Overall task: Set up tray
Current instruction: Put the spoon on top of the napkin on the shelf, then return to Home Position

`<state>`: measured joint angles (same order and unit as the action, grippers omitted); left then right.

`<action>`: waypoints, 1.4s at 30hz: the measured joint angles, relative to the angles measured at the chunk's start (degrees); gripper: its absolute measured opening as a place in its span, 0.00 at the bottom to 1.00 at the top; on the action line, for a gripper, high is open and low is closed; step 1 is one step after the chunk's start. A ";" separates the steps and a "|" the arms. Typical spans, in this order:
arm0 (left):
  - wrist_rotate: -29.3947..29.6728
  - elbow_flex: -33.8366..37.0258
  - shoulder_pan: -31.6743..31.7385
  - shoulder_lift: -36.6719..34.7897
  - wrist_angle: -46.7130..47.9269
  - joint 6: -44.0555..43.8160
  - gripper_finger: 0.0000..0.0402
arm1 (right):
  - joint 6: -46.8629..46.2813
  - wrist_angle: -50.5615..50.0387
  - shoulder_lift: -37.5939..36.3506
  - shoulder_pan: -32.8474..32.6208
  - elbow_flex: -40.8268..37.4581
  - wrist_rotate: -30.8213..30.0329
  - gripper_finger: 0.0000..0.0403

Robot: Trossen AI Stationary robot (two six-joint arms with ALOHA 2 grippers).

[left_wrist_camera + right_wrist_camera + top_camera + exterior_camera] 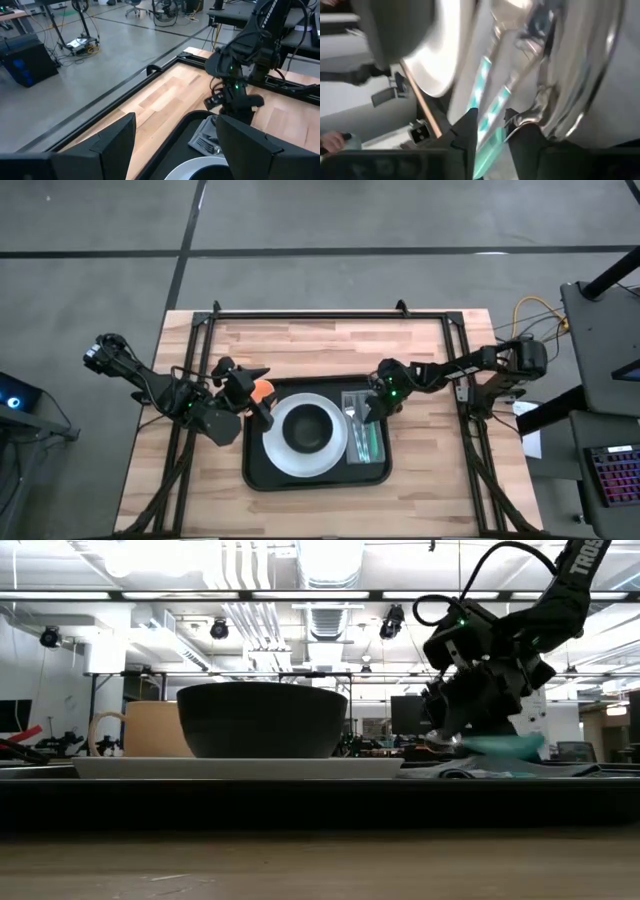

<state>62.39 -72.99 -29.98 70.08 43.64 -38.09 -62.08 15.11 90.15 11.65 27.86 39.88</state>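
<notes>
The black tray (255, 470) lies mid-table and carries a white plate (275, 450) with a black bowl (308, 427) on it. Teal-handled cutlery (362, 442) lies on a napkin at the tray's right side. My right gripper (374, 408) is low over the far end of that cutlery, with its fingers close together around a teal handle (487, 135). My left gripper (175, 150) is open and holds nothing, over the tray's far left corner beside an orange cup (264, 389). Whether the cup stands in the tray, I cannot tell. My right gripper has a teal utensil handle (490, 145) running back between its two fingers (467, 135), which lie along it. The fingers come from the table's far right, slanting down. In the low view the teal piece (500, 745) sits just above the napkin (470, 772).
A silver fork (351, 414) and a spoon (560, 100) lie beside the right gripper on the napkin. The black frame rail (320, 313) borders the table's far edge. Bare wood (330, 345) lies between tray and rail. The cup (150, 730) stands behind the plate in the low view.
</notes>
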 joint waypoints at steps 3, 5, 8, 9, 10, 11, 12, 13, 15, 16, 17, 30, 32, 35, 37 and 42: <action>0.00 0.00 0.00 0.00 -0.09 0.00 0.63 | -0.05 0.13 -0.66 0.30 0.00 -0.06 0.27; 0.00 0.00 0.00 0.00 -0.09 0.00 0.63 | -0.07 -0.13 -0.64 0.27 -0.02 -0.02 0.30; -0.02 0.00 0.00 0.00 -0.10 0.00 0.63 | -0.05 -1.28 -0.66 0.46 0.00 -0.07 0.32; -0.31 0.00 0.00 0.00 -0.11 0.00 0.63 | -0.05 -2.05 -0.64 0.46 -0.01 -0.08 0.32; -0.81 0.00 0.00 0.00 -0.11 0.00 0.63 | -0.10 -2.65 -0.64 0.42 -0.02 -0.01 0.33; -1.16 0.00 0.00 0.00 -0.11 0.00 0.63 | -0.23 -3.18 -0.64 0.34 -0.02 0.30 0.33; -1.33 0.00 0.00 0.00 -0.11 0.00 0.63 | -0.09 -3.83 -0.64 0.34 -0.02 0.48 0.33; -1.34 0.00 0.00 0.00 -0.11 0.00 0.63 | 0.07 -4.58 -0.64 0.35 -0.02 0.46 0.33; -1.33 0.00 0.00 0.00 -0.11 0.00 0.63 | 0.81 -5.93 -0.64 0.40 -0.02 0.47 0.32; -1.33 0.00 0.00 0.00 -0.14 0.00 0.63 | 0.97 -5.96 -0.64 0.41 -0.02 0.48 0.31; -1.33 0.00 0.00 0.00 -0.12 0.00 0.63 | 1.04 -5.93 -0.64 0.41 -0.02 0.50 0.29; -1.31 0.00 0.00 0.00 -0.13 0.00 0.63 | 3.89 -5.82 -2.14 0.33 -0.01 2.87 0.03; -1.31 0.00 0.00 0.00 -0.14 0.00 0.63 | 3.80 -5.79 -2.92 0.37 0.00 2.63 0.02; -1.31 0.00 0.00 0.00 -0.16 0.00 0.63 | 3.14 -5.89 -4.06 0.43 0.00 2.21 0.02; -1.31 0.00 -0.02 0.00 -0.17 0.00 0.63 | 1.83 -5.89 -5.34 0.28 0.00 2.31 0.02; -1.31 0.00 -0.02 0.00 -0.51 0.00 0.63 | -4.31 -11.71 -10.75 -5.82 0.04 -5.01 0.02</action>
<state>61.08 -72.99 -30.00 70.08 43.13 -38.09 -66.40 3.40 79.41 5.83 27.90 34.86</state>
